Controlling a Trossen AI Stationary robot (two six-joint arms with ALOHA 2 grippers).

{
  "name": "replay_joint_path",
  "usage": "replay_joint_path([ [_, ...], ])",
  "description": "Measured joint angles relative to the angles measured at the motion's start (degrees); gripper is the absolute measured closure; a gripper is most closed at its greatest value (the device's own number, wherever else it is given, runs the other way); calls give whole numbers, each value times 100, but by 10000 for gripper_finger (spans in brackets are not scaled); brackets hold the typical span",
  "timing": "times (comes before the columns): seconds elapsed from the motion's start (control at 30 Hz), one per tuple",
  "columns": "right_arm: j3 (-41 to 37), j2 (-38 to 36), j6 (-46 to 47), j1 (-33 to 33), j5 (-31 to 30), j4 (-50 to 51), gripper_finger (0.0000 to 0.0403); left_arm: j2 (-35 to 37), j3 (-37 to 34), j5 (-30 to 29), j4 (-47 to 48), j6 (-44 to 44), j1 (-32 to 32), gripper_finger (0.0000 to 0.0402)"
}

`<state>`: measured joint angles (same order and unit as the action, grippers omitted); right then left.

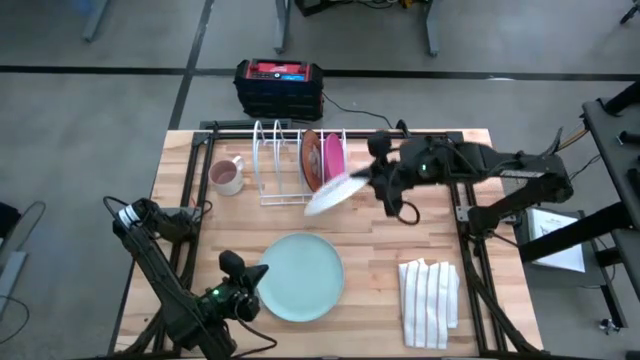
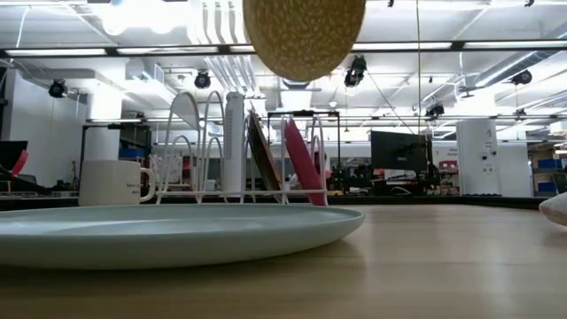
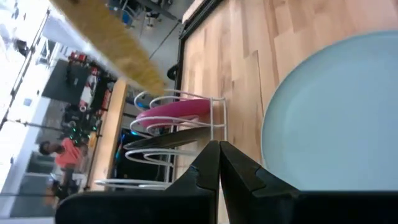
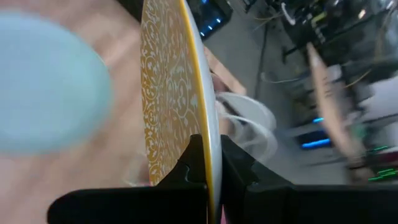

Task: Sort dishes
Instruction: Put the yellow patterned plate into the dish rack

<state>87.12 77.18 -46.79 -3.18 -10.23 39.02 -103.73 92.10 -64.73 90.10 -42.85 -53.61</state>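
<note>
We see the right gripper (image 1: 372,178) reaching over the wire dish rack (image 1: 285,160), its fingers (image 4: 189,163) pinched shut on the rim of the yellow plate (image 1: 331,192), a round disc with a fine pale scrolling pattern, held tilted in the air just in front of the rack. In the rack's slots the orange-brown plate (image 1: 311,158) and the glossy magenta plate (image 1: 333,158) stand on edge side by side. The smooth, shallow teal plate (image 1: 300,276) lies flat on the pale wooden table (image 1: 380,250). The left gripper (image 1: 252,281) has its fingers (image 3: 208,171) fully closed and seemingly empty, though its height and any contact with that plate are hard to judge. A white mug (image 1: 226,175) stands beside the rack; a striped folded cloth (image 1: 430,300) lies well apart.
</note>
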Motion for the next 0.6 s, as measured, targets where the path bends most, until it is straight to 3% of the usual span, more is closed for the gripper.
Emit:
replay_joint_path([
  [0.2,537,397,-2009,504,-61,185,403,123,-64,84,1,188,-2,401],
  [0.5,954,964,-3796,880,-221,-163,403,342,-83,83,-6,125,-2,401],
  [0.6,1056,1190,-4822,888,-349,-283,403,346,-90,83,-6,174,-2,401],
])
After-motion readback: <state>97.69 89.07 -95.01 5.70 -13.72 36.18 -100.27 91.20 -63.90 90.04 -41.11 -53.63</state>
